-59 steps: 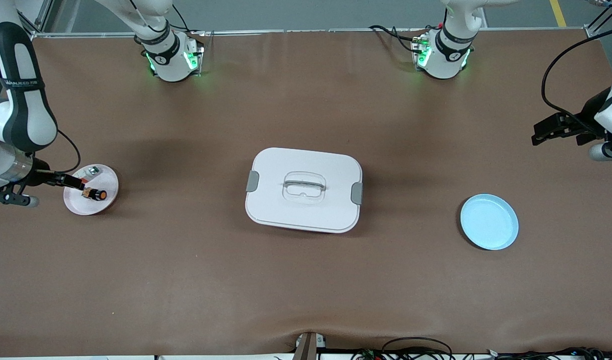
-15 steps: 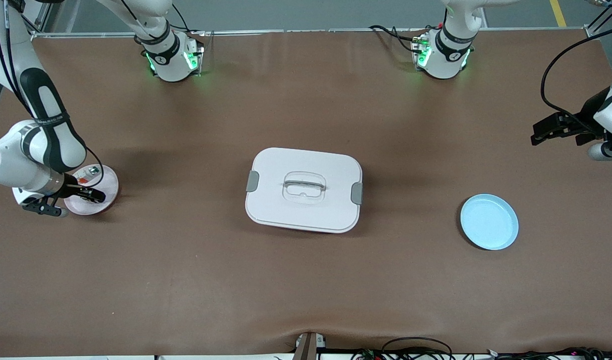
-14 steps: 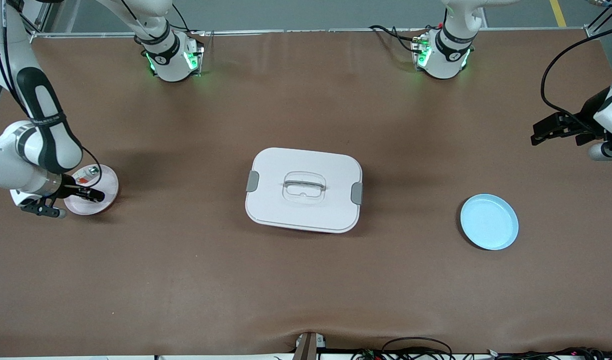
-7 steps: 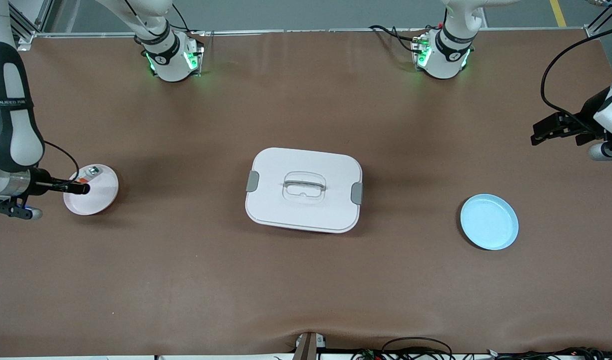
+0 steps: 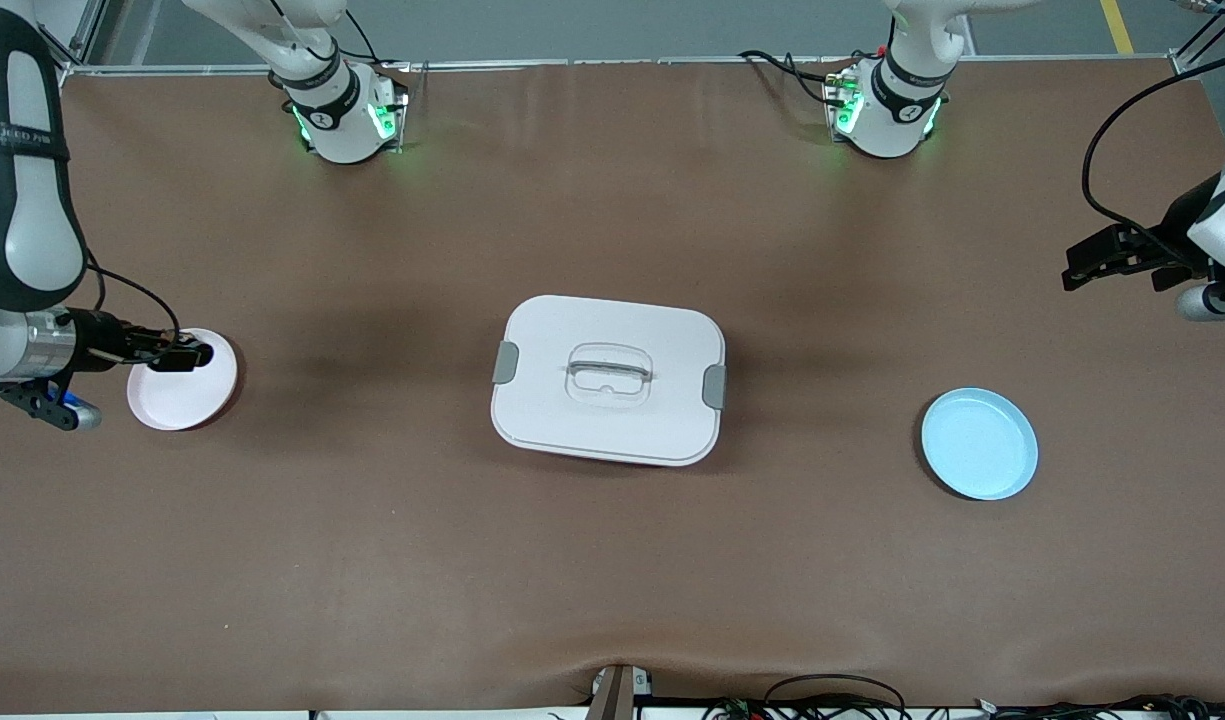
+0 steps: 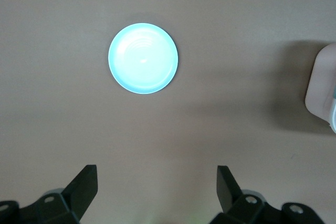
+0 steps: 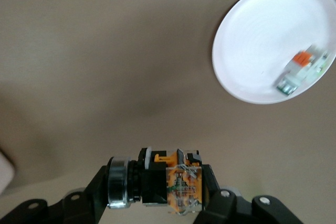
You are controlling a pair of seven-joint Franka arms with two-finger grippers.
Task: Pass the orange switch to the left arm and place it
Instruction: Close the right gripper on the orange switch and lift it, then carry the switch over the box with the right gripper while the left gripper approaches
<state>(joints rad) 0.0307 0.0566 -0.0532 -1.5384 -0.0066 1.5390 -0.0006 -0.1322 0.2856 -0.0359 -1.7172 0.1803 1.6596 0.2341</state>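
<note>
My right gripper [image 5: 190,355] is shut on the orange switch and holds it in the air over the edge of the pink plate [image 5: 180,398]. In the right wrist view the switch [image 7: 181,182] lies crosswise between the fingers, black body with an orange terminal end. The white box [image 5: 608,380] sits in the middle of the table. My left gripper [image 5: 1077,272] waits open and empty, up near the left arm's end of the table, and is also open in the left wrist view [image 6: 156,176].
A blue plate [image 5: 979,444] lies toward the left arm's end; it also shows in the left wrist view [image 6: 143,58]. The pink plate [image 7: 262,35] holds a small silver-and-clear part [image 7: 302,69] with an orange bit. The box's edge [image 6: 321,85] shows in the left wrist view.
My right gripper closed on the switch on the pink plate and has lifted it off the plate. The left arm has not moved.
</note>
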